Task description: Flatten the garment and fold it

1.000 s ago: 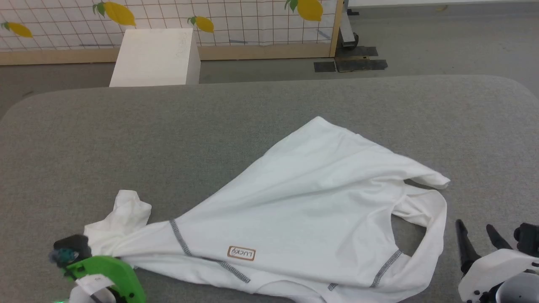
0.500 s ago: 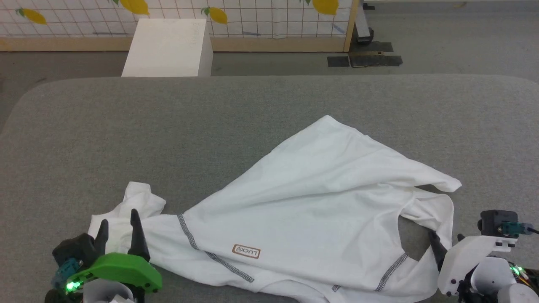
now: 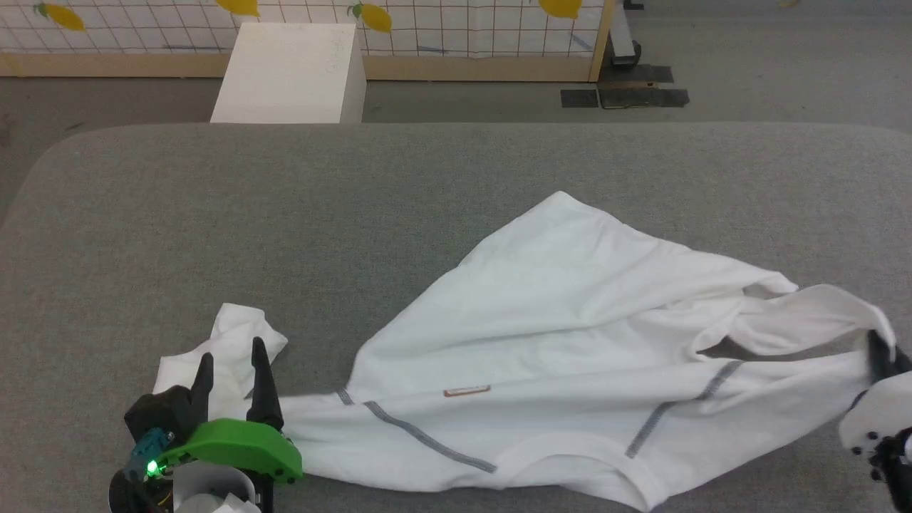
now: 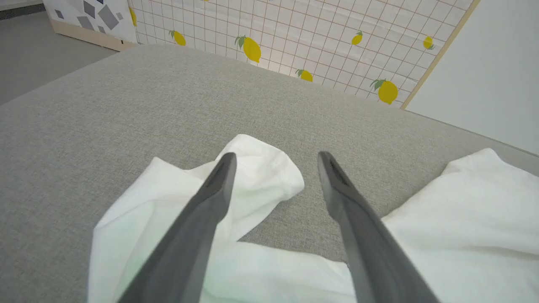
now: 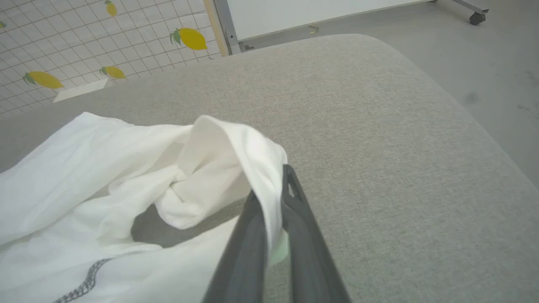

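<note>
Item: large white long-sleeved jersey garment [image 3: 570, 335], lying rumpled on a grey fabric-covered table [image 3: 320, 199], neck towards the robot.
Right gripper [image 5: 273, 198]: jaws pinched on a fold at its right end, likely to draw it flat.
Left gripper [image 3: 232, 354]: jaws wide, empty (poised over the bunched opposite sleeve).

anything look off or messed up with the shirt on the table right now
Nothing is spilled or torn, but the garment lies skewed and wrinkled on the grey table. One sleeve is crumpled in a heap by the open left gripper; the opposite end is twisted and bunched where the right gripper pinches it.
</note>
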`<state>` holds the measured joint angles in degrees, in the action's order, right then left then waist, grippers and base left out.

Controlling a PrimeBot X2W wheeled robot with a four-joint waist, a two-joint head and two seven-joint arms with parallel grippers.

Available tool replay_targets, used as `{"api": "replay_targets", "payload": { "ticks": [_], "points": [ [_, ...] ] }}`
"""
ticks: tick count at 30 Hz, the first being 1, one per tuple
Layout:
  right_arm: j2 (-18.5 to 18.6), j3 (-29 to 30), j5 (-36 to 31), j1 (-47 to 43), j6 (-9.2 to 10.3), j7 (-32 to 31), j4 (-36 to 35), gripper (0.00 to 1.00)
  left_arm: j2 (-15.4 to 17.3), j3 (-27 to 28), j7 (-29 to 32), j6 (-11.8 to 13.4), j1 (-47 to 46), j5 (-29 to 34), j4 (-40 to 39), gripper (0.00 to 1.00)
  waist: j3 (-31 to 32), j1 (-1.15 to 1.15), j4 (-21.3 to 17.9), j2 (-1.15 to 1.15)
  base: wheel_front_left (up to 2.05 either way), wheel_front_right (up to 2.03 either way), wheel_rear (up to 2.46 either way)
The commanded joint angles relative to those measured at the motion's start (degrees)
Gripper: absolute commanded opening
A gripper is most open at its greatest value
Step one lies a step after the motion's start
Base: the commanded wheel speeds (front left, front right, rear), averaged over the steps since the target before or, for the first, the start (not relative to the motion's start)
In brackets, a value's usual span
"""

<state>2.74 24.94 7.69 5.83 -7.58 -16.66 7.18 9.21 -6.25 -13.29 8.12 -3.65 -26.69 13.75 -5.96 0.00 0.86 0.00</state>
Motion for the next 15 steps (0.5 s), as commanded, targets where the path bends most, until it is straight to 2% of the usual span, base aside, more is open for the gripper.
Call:
{"api": "replay_targets", "payload": {
  "ticks": [1, 4, 6, 11, 12, 13, 14, 15],
  "points": [
    [0.1, 1.9, 0.8, 0.7, 0.09, 1.2, -1.6, 0.00, -0.2, 0.0, -0.5, -0.3, -0.9, 0.4, 0.4, 1.00, 0.1, 0.00, -0.3, 0.00, 0.00, 0.00, 0.00],
    [0.1, 6.7, 2.5, -0.2, 0.09, 1.8, -3.3, 0.00, -0.3, -0.1, -0.7, -0.5, -1.2, 0.3, 0.9, 1.00, 0.3, 0.00, -0.7, 0.00, 0.00, 0.00, 0.00],
    [0.1, 10.0, 3.8, -1.0, 0.09, 0.8, -1.9, 0.00, -0.4, -0.3, -0.7, -0.7, -1.4, 0.2, 1.3, 1.00, 0.3, 0.00, -0.9, 0.00, 0.00, 0.00, 0.00],
    [0.1, 12.3, 3.4, -3.0, 0.09, -6.2, 7.7, 0.00, -0.6, -1.1, -0.6, -1.1, -1.9, 0.2, 2.2, 1.00, 0.3, 0.00, -1.5, 0.00, 0.00, 0.00, 0.00],
    [0.1, 12.1, 3.1, -3.0, 0.09, -6.8, 8.9, 0.09, -0.6, -1.2, -0.6, -1.2, -1.9, 0.2, 2.4, 1.00, 0.3, 0.00, -1.5, 0.00, 0.00, 0.00, 0.00],
    [0.1, 11.6, 2.6, -2.7, 0.09, -6.4, 9.5, 0.66, -0.6, -1.5, -0.5, -1.3, -2.1, 0.3, 2.5, 1.00, 0.3, 0.00, -1.5, 0.00, 0.00, 0.00, 0.00],
    [0.1, 11.4, 2.3, -2.3, 0.09, -5.3, 9.8, 1.00, -0.6, -1.7, -0.4, -1.4, -2.2, 0.3, 2.6, 1.00, 0.3, 0.00, -1.6, 0.00, 0.00, 0.00, 0.00],
    [0.1, 10.9, 1.9, -2.1, 0.09, -4.1, 9.6, 1.00, -0.7, -2.0, -0.4, -1.6, -2.4, 0.4, 2.7, 1.00, 0.3, 0.00, -1.6, 0.00, 0.00, 0.00, 0.00]
  ]
}}
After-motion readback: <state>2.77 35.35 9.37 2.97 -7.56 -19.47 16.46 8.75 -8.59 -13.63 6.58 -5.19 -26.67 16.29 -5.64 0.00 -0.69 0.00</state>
